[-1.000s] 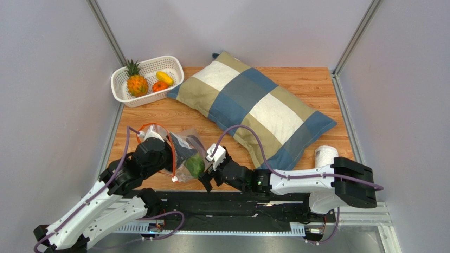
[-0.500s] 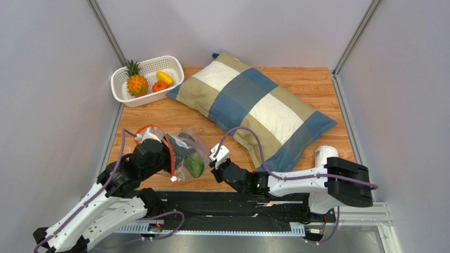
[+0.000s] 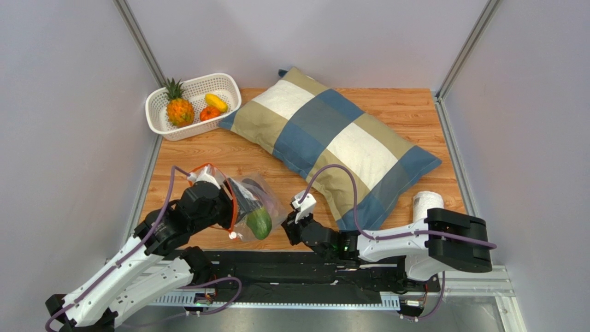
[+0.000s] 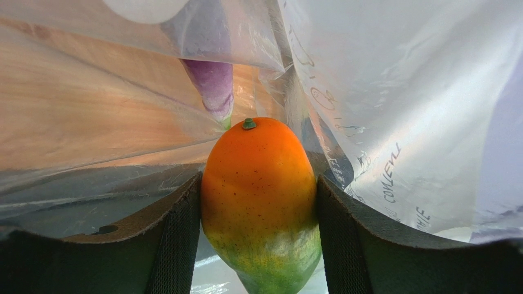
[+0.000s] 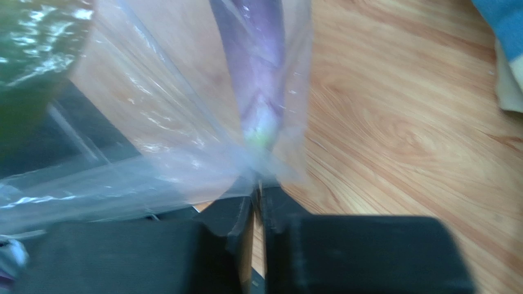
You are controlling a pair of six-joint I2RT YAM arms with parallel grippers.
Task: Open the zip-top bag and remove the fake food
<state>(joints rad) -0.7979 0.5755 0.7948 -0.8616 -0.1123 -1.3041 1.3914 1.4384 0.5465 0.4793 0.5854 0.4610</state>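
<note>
The clear zip-top bag [image 3: 257, 192] lies open near the table's front left, its orange-red zip strip [image 3: 232, 204] ringed round my left gripper [image 3: 240, 213]. That gripper reaches inside the bag and is shut on the green-orange mango [image 3: 259, 223]; in the left wrist view both pads press the mango [image 4: 261, 196] from the sides. A purple eggplant [image 4: 212, 86] lies deeper in the bag. My right gripper [image 3: 289, 225] is shut on the bag's bottom end, the plastic [image 5: 184, 165] bunched at its fingertips [image 5: 242, 208], with the eggplant [image 5: 255, 79] just beyond.
A white perforated basket [image 3: 228, 86] at the back left holds a pineapple [image 3: 179, 109], an orange-red round piece [image 3: 210, 113] and a yellow piece [image 3: 216, 102]. A large checked pillow [image 3: 332, 138] covers the middle and right. A white roll [image 3: 427, 203] stands by the right arm.
My right gripper went from open beside the mango to shut on the bag's end and shifted right. The bag and my left gripper with the mango moved slightly right too.
</note>
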